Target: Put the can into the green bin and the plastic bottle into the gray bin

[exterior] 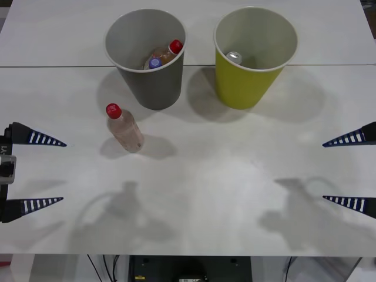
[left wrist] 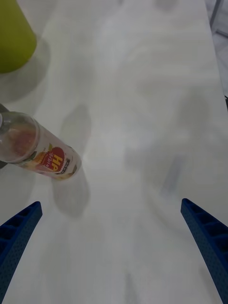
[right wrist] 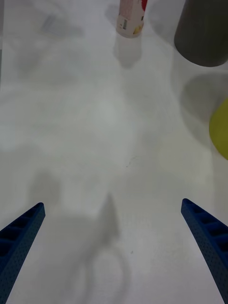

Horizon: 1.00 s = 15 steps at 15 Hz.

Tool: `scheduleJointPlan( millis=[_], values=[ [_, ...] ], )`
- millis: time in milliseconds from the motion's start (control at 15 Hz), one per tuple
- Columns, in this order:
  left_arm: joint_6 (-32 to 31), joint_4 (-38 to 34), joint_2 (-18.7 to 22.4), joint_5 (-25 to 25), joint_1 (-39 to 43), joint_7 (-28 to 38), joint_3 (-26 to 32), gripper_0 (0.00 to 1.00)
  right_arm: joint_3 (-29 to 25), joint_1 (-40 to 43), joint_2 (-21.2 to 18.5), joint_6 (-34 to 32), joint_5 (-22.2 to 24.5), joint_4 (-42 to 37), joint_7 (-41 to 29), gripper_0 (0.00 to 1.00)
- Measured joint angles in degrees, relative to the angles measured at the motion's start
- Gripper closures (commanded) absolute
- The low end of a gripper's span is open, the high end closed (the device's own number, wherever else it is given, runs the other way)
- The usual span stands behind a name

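The clear red-capped plastic bottle (exterior: 124,129) stands upright on the white worktop (exterior: 223,182), near the round dark gray bin (exterior: 147,56). The released left tool (exterior: 56,171) (nearest) should grip its body squarely.

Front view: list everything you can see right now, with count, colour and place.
plastic bottle: 1, clear, red cap, upright on table, near side of gray bin
gray bin: 1, dark gray, far left
bottles in gray bin: 2, one red-capped, one purple-capped
green bin: 1, yellow-green, far right
can: 1, silver top, inside green bin
table: 1, white
left pincer: blue, open, left edge
right pincer: blue, open, right edge
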Motion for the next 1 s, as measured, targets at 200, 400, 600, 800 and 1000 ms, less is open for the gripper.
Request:
scheduleJointPlan(
  millis=[200,400,600,800,1000],
  values=[
    [-0.38,0.13,-0.08,-0.18,-0.03,0.22,0.58,0.0,0.0,0.0,0.0,0.0,0.0,0.0,0.0,0.0],
    [-0.15,-0.13,-0.15,-0.17,-0.07,1.39,0.95,0.0,0.0,0.0,0.0,0.0,0.0,0.0,0.0,0.0],
    [1.87,-1.15,-0.75,-0.32,0.86,7.36,0.96,0.0,0.0,0.0,0.0,0.0,0.0,0.0,0.0,0.0],
    [7.09,-3.33,-4.11,-1.96,3.35,13.69,0.96,0.0,0.0,0.0,0.0,0.0,0.0,0.0,0.0,0.0],
    [14.05,-4.74,-7.83,-4.22,5.53,18.97,-0.79,0.0,0.0,0.0,0.0,0.0,0.0,0.0,0.0,0.0]
  ],
)
